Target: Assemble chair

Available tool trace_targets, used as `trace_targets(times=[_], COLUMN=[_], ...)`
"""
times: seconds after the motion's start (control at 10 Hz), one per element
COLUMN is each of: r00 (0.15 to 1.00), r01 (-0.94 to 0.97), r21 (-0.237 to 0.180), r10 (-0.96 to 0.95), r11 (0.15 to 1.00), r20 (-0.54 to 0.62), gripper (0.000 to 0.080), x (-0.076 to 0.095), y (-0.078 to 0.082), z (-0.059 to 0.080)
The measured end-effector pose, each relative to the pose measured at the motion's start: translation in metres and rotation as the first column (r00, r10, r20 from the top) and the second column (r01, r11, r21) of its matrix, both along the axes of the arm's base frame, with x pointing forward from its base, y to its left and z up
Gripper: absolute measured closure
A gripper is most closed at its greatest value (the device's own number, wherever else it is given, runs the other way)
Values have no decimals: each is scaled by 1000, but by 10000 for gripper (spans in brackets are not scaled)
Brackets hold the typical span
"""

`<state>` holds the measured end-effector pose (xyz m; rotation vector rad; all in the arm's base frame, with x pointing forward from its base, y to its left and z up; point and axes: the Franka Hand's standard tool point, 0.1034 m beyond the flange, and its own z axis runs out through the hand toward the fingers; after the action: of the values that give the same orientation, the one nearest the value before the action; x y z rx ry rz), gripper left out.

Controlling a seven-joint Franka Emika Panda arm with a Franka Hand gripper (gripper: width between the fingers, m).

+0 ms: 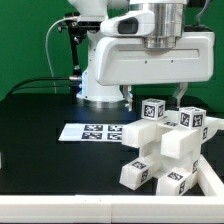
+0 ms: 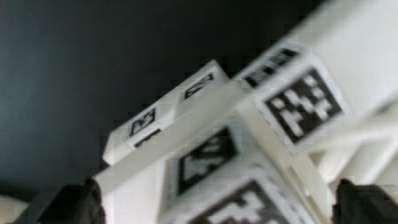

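Chair [image 1: 165, 145] parts sit under the hand [image 1: 155, 100], fingers spread wide, holding nothing.

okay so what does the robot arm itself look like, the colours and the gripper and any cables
The arm is glossy white with rounded, bulky housings, rising from a white base at the back of the black table. Its gripper has a boxy white body with a grey cylindrical part above it and two slim silver-grey fingers. Black cables hang behind the arm against the green backdrop.
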<state>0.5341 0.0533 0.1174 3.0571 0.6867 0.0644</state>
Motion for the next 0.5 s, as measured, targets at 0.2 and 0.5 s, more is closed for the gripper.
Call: trace_targets(times=[0.2, 0.5], r00=[978, 999], r01=[-207, -35], r21=[-28, -14], r10=[208, 35], r11=[978, 999], r20=[23, 23], gripper=[250, 520], x=[1, 0], y=[-1, -1], z=[-2, -3])
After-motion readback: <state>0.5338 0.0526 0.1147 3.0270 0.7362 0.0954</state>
